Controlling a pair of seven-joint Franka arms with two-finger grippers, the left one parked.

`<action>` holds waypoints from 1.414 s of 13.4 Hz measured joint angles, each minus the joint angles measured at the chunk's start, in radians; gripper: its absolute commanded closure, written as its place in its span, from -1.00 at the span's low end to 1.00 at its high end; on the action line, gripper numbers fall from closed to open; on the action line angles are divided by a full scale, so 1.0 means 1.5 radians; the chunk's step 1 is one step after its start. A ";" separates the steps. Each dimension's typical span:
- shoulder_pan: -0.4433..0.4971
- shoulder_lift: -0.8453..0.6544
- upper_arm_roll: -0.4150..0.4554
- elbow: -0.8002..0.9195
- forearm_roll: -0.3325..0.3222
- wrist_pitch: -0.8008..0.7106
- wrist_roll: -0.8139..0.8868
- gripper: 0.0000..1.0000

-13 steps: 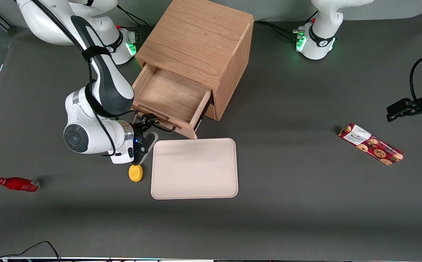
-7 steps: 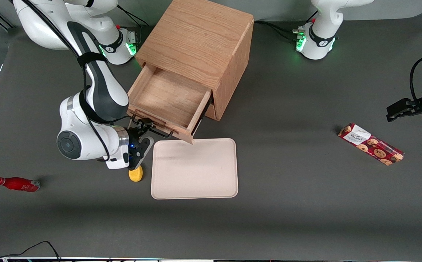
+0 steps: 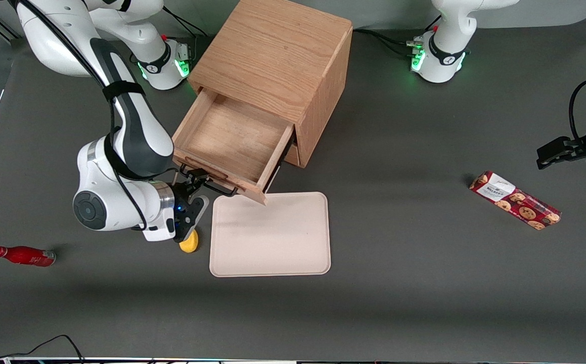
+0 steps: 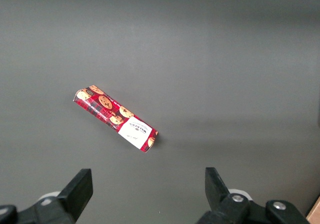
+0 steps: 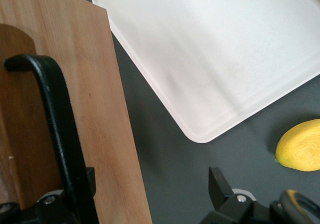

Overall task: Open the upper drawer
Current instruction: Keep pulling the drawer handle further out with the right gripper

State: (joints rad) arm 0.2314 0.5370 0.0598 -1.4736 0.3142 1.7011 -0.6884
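The light-oak cabinet (image 3: 277, 55) stands at the back of the table. Its upper drawer (image 3: 227, 136) is pulled well out and its inside is bare. The thin black bar handle (image 3: 212, 184) runs along the drawer front. My right gripper (image 3: 194, 186) is at that handle, nearer the front camera than the drawer. In the right wrist view the gripper (image 5: 152, 180) is open. The handle (image 5: 60, 124) runs close beside one finger, and the drawer front (image 5: 95, 99) lies between the fingers. The lower drawer is mostly hidden under the upper one.
A pale tray (image 3: 270, 233) lies just in front of the drawer and shows in the right wrist view (image 5: 215, 49). A yellow round thing (image 3: 189, 245) sits beside the tray under my wrist. A red bottle (image 3: 22, 255) lies toward the working arm's end. A cookie pack (image 3: 514, 199) lies toward the parked arm's end.
The upper drawer has slid farther out of the cabinet toward the front camera. My gripper has moved the same way with the handle, now over part of the yellow thing.
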 measured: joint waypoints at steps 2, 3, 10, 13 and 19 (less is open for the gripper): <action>-0.005 0.002 0.000 0.003 0.000 0.000 -0.001 -1.00; -0.007 0.003 0.000 0.005 0.000 -0.002 -0.001 -1.00; -0.012 0.011 0.000 0.019 0.000 -0.017 -0.006 -1.00; -0.016 0.024 0.000 0.034 0.000 -0.025 -0.010 -1.00; -0.017 0.037 0.001 0.052 0.000 -0.028 -0.011 -1.00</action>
State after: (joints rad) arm 0.2060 0.5920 0.0620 -1.3954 0.3143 1.6589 -0.7052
